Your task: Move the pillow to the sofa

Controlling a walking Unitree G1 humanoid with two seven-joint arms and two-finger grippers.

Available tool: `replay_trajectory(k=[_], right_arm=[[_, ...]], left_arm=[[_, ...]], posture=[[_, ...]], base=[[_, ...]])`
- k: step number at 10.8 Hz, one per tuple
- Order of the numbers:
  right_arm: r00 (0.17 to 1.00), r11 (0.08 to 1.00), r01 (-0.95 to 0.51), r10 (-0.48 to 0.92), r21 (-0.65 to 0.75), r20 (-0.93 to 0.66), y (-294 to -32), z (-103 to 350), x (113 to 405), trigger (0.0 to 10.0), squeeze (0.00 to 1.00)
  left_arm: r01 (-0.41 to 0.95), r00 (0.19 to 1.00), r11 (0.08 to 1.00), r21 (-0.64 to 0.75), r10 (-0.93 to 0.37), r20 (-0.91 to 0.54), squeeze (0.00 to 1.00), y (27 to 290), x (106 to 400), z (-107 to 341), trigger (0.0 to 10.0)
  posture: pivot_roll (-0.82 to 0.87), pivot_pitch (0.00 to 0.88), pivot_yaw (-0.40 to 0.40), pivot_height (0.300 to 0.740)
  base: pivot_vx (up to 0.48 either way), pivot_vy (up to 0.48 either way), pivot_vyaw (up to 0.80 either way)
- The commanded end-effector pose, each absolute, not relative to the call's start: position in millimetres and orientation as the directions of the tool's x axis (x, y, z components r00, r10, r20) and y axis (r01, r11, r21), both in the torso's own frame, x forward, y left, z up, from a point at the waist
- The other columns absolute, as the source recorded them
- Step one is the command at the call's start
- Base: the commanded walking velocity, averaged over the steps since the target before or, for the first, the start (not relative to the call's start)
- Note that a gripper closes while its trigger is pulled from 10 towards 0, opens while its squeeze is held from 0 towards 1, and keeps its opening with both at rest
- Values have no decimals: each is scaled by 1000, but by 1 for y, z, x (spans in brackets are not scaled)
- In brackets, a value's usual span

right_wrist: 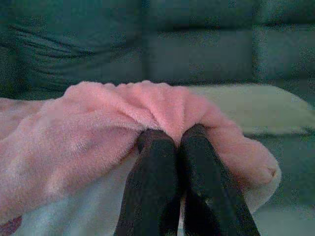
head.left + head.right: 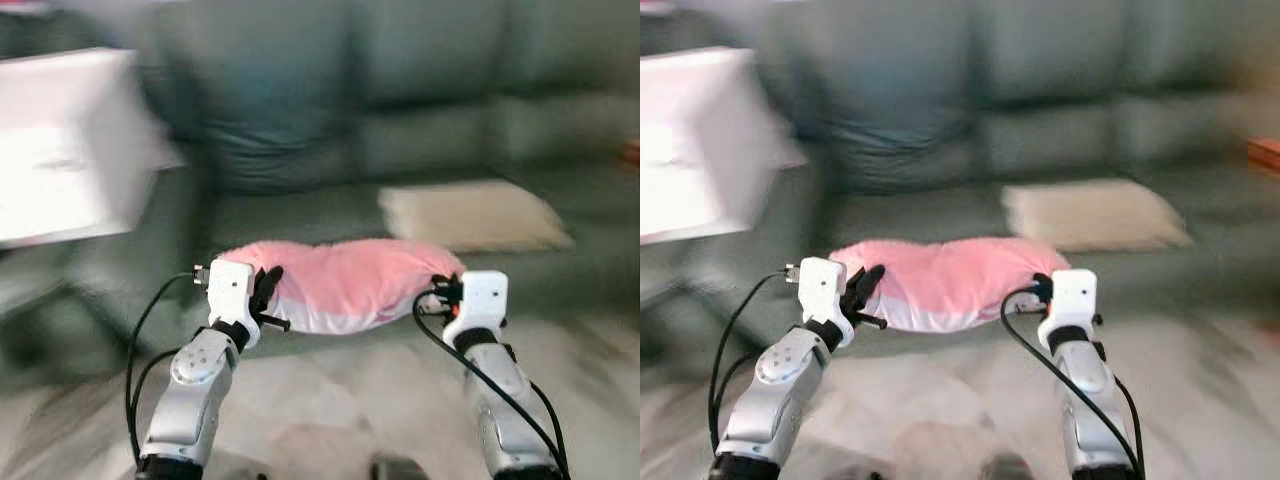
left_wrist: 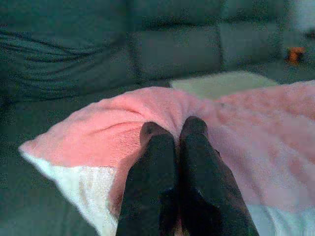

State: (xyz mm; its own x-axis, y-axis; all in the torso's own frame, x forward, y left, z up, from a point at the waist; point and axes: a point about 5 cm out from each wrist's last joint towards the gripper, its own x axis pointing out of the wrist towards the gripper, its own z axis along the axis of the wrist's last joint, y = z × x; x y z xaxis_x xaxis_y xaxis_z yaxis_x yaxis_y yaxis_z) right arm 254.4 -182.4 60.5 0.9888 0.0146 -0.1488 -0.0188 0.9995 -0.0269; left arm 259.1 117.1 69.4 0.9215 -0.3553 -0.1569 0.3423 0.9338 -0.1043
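The pink pillow (image 2: 345,283) hangs in the air between the two grippers, in front of the green sofa (image 2: 420,110) and above the pale floor (image 2: 340,400); it's pink on top w/ a white underside. The left gripper (image 3: 172,135) has one end of it: in the left wrist view both black fingers (image 3: 152,162) are pressed close together, pinching a fold of the pink fabric. The right gripper (image 1: 170,137) has the other end, and in the right wrist view its fingers (image 1: 199,157) are likewise squeezed together on a bunched fold.

Count: 2 pillows total. 1 pink, held up. 1 cream pillow (image 2: 470,215) lying flat on the sofa seat, beyond the pink one & toward the robot's right. 2 silver arms, each w/ a black cable looping off the wrist.

A white blocky thing (image 2: 65,145) sits off to the robot's left beside the sofa; too blurred to say what it is. A small orange-red item (image 2: 1265,152) shows at the far right on the sofa, also too blurred to identify. The head views are smeared throughout.
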Motion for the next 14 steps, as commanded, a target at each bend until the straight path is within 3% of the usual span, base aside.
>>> replay_trajectory(k=[1,3,5,9,11,14], right_arm=[[992,999,-23,18,-37,-125,-183,67,257,10000,0],[992,999,-25,21,-35,-124,-183,67,258,10000,0],[992,997,-52,46,-49,-114,-181,69,259,10000,0],[992,996,-75,70,-46,-103,-177,71,258,10000,0],[992,996,-71,66,-47,-107,-179,71,259,10000,0],[992,996,-70,65,-47,-110,-179,71,259,10000,0]], left_arm=[[315,931,946,-80,-324,-166,0,122,260,67,10000],[320,932,943,-93,-331,-150,0,121,261,68,10000],[323,931,941,-100,-334,-144,0,118,262,69,10000],[327,931,940,-98,-338,-139,0,117,263,70,10000],[318,933,942,-103,-331,-145,0,116,264,69,10000],[295,940,951,-92,-306,-152,0,116,266,68,10000]], posture=[[-50,0,21,740],[-49,0,19,740],[-53,0,23,740],[-53,0,24,740],[-56,0,22,740],[-57,0,22,740]], base=[[274,0,-800],[390,0,-713],[437,0,0],[462,0,797],[448,0,0],[0,0,0]])
